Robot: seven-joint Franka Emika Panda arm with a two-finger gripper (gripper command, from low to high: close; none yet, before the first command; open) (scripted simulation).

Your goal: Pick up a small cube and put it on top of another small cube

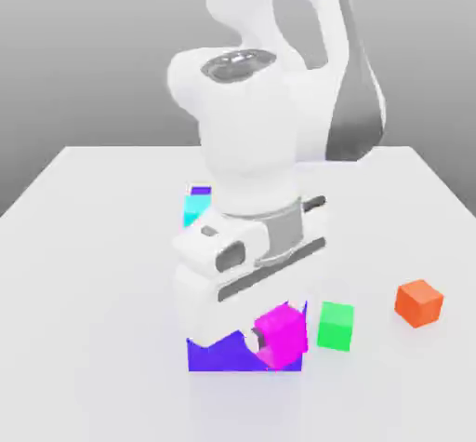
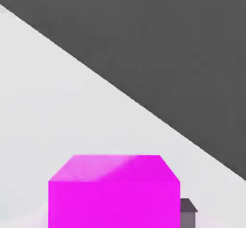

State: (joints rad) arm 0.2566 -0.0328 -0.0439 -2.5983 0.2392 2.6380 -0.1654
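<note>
In the exterior view, the small magenta cube is being gripped between the closed fingers of the gripper, drawn in no further than its width allows. It is being held in front of the blue-purple block, on the near part of the table; whether it is being kept clear of the surface cannot be told. Just beside it, towards the table edge on the exterior view's right, the green cube is being passed over by nothing. If that cube is being aimed for, a lift and a short sideways carry are being called for. Closer to that edge the orange cube is being left; towards the far edge, the cyan cube.
</note>
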